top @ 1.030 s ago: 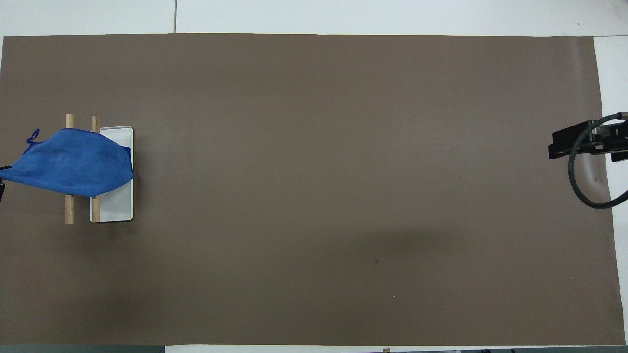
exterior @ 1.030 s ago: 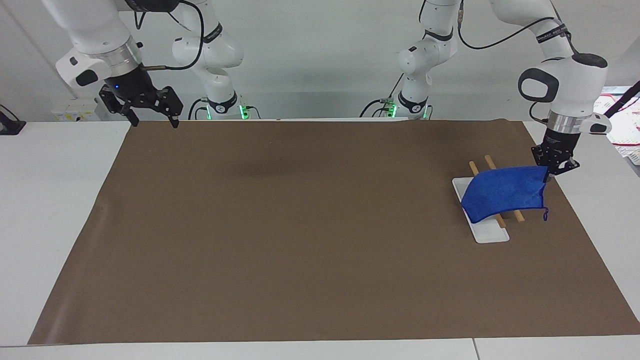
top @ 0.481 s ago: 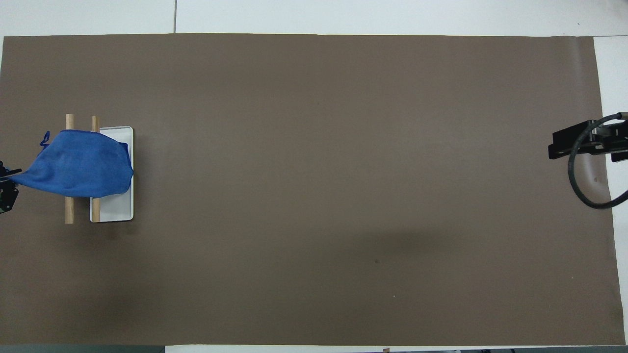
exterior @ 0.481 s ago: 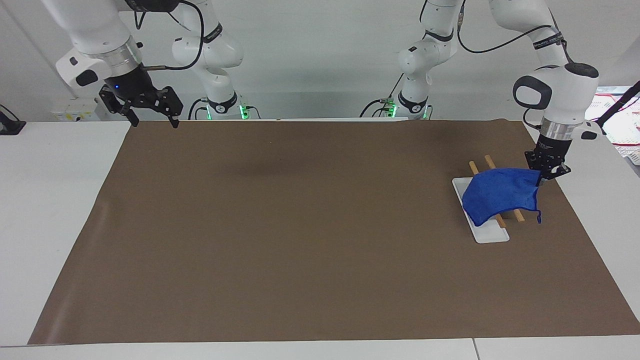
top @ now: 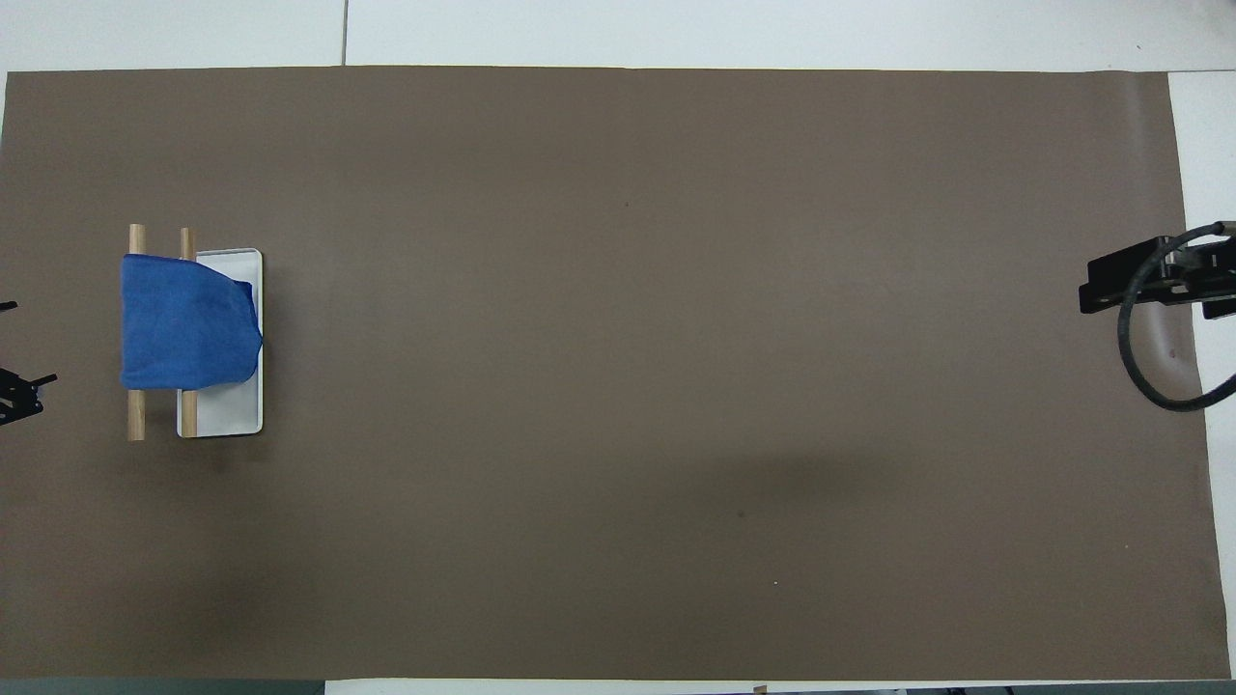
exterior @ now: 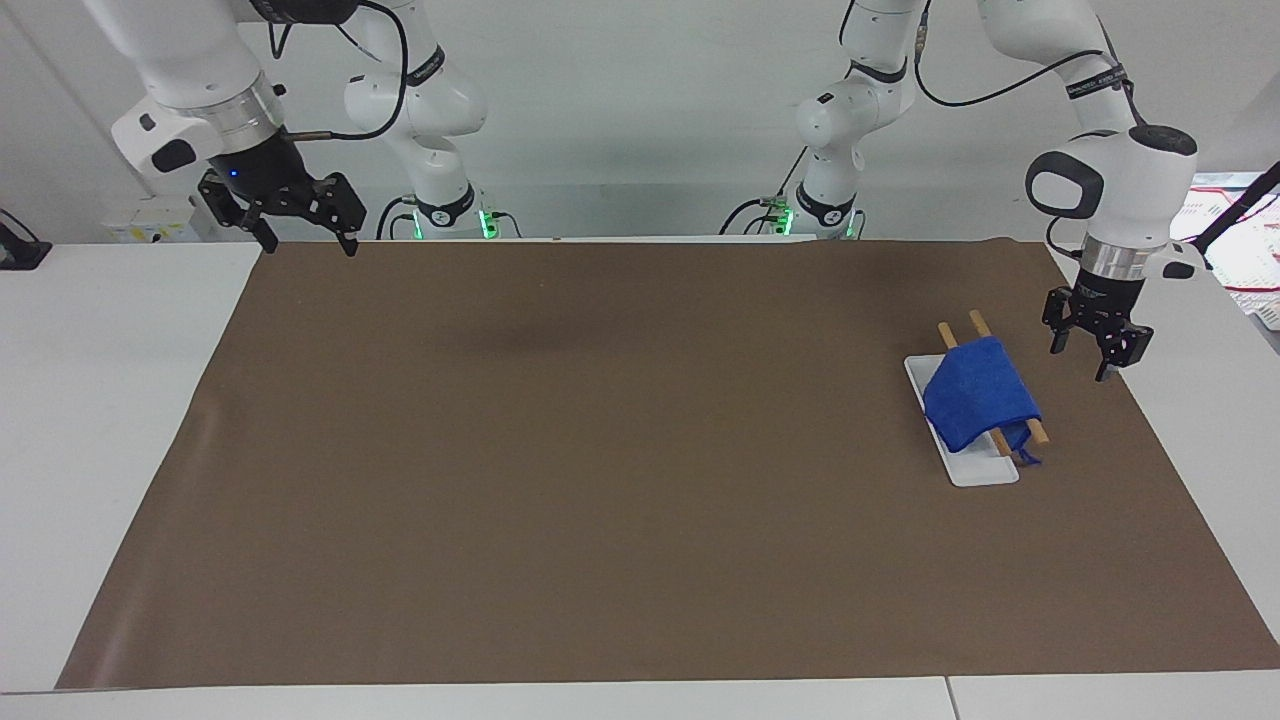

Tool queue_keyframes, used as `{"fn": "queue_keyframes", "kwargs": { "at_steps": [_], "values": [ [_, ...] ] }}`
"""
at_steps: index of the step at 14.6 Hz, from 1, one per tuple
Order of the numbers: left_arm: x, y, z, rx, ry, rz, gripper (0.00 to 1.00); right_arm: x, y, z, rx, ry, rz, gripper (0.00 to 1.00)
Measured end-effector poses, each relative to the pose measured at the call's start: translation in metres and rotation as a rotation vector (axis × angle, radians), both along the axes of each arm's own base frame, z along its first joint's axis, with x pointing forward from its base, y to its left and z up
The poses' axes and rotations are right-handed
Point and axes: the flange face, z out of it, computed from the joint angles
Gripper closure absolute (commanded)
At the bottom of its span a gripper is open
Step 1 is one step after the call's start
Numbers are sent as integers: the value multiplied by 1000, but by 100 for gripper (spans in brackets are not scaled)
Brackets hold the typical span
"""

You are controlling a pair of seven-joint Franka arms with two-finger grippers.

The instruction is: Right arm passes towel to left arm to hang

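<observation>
In the facing view, the small bright blue cloth towel (exterior: 980,405) hangs draped over two parallel wooden rods (exterior: 1036,430) that rise above a flat white rectangular tray (exterior: 975,470), toward the left arm's end of the brown mat (exterior: 600,470) covering the white counter (exterior: 100,400). A short blue string trails from the towel's lower corner onto the mat. The left arm's black two-finger gripper (exterior: 1083,362) hangs in the air just beside the rods, apart from the towel, its fingers (exterior: 1056,343) spread open and empty. The right arm's black gripper with the small blue light (exterior: 307,241) is raised over the mat's corner at its own end, fingers spread open, holding nothing.

In the overhead view, the towel (top: 188,320) covers the middle of both rods (top: 136,415), whose bare ends stick out at each side, with the tray (top: 232,415) partly beneath. Only the left gripper's tips (top: 19,396) show at the frame's edge. The right gripper (top: 1154,280) sits over the mat's edge, a black cable looping below it.
</observation>
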Motion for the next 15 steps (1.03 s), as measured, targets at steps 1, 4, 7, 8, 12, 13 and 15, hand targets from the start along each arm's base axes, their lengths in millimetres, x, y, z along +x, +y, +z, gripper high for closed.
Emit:
{"fn": "queue_keyframes", "kwargs": {
  "at_steps": [1,4,7,8,12,13,15],
  "values": [
    [2,0,3,12,-3,-28,0,0,0,0,0,0,0,0],
    [15,-8,26,78,-19,-185,0,0,0,0,0,0,0,0],
    [40,-47,63,166,-38,-444,0,0,0,0,0,0,0,0],
    [47,-61,74,195,-51,-519,0,0,0,0,0,0,0,0],
    [63,-111,102,293,-49,-824,0,0,0,0,0,0,0,0],
    [65,-124,108,314,-34,-913,0,0,0,0,0,0,0,0],
    [68,-149,117,353,-6,-1088,0,0,0,0,0,0,0,0]
  ]
}}
